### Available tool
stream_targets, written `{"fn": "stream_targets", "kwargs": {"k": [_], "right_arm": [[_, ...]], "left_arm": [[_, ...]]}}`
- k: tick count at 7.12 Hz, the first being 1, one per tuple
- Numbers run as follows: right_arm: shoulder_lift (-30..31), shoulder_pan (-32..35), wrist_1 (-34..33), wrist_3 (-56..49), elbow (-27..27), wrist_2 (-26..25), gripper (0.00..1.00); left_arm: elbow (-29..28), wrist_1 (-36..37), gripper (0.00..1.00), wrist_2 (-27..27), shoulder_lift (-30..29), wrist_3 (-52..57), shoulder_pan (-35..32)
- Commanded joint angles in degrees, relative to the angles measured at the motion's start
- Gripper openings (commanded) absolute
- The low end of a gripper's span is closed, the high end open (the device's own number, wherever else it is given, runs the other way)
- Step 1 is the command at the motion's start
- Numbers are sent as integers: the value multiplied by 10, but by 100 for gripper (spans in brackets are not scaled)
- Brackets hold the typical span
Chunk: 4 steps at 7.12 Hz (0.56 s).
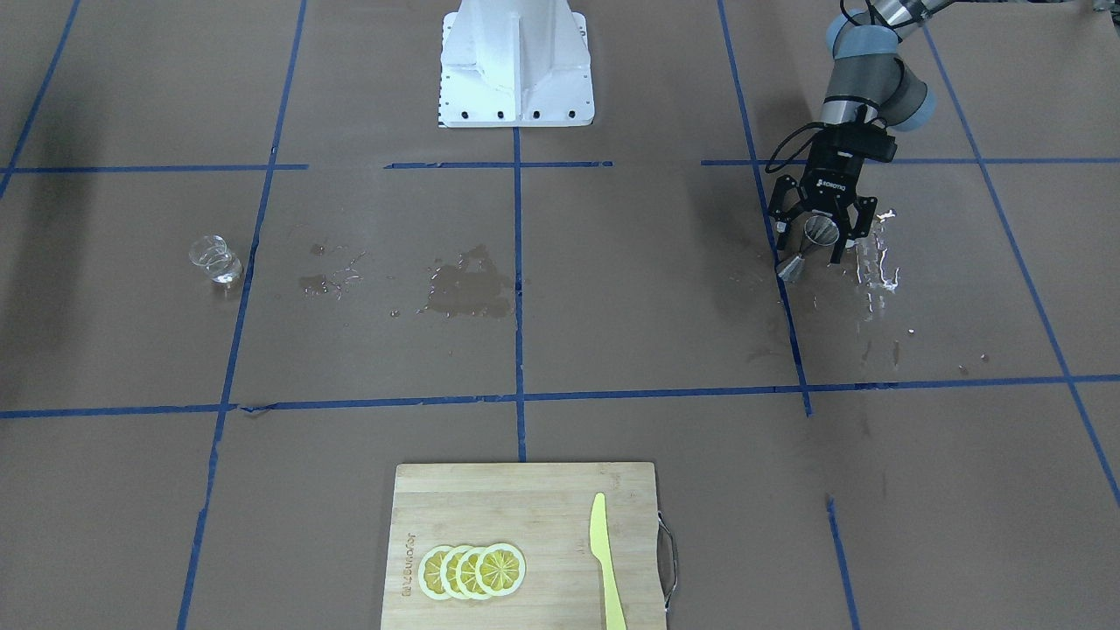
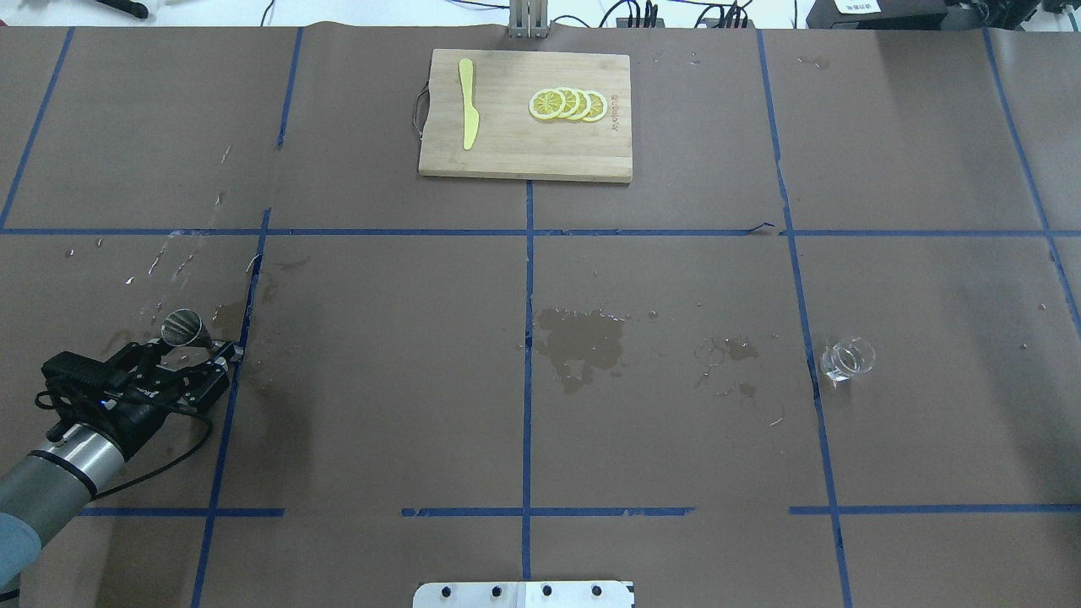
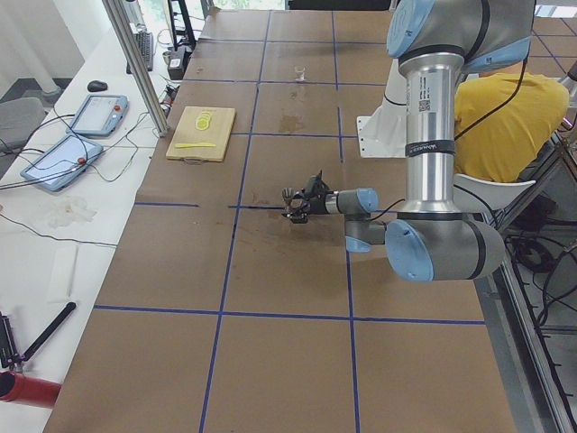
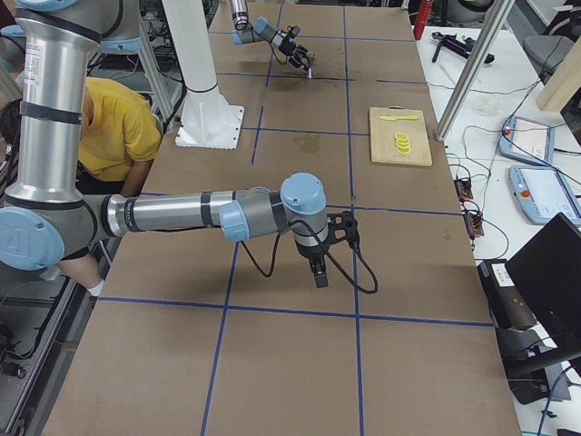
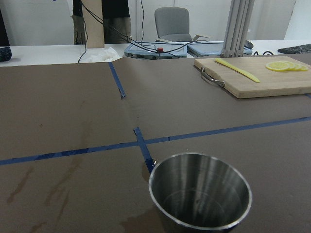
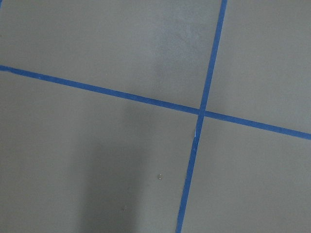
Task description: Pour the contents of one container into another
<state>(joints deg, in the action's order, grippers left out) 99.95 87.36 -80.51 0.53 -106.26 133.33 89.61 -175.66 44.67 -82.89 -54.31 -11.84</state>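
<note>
On the cutting board [image 2: 524,160] lie one yellow knife [image 2: 467,114] and, right of it, four overlapping lemon slices [image 2: 567,105]. A wet patch [image 2: 583,342] darkens the table [image 2: 380,405] on the board's robot side. Far left of the board, the left gripper [image 1: 810,252] spreads wide around one steel hourglass jigger [image 2: 181,328]. Far right stands one clear cup [image 2: 847,359]. The right gripper [image 4: 320,278] is spread.

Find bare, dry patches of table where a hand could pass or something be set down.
Bare and dry: the stretch between the robot base and the wet patch, and the strip between that patch and the cutting board. Crowded or wet: around the jigger at the left gripper, and by the clear cup.
</note>
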Motion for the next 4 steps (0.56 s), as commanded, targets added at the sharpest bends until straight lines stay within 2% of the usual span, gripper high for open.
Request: {"fn": "stream_targets", "kwargs": {"k": [1, 4], "right_arm": [[-1, 0, 0, 0, 0, 0, 100], [-1, 0, 0, 0, 0, 0, 100]], "left_arm": [[-1, -1, 50, 1, -1, 0, 1], [1, -2, 50, -1, -2, 0, 1]]}}
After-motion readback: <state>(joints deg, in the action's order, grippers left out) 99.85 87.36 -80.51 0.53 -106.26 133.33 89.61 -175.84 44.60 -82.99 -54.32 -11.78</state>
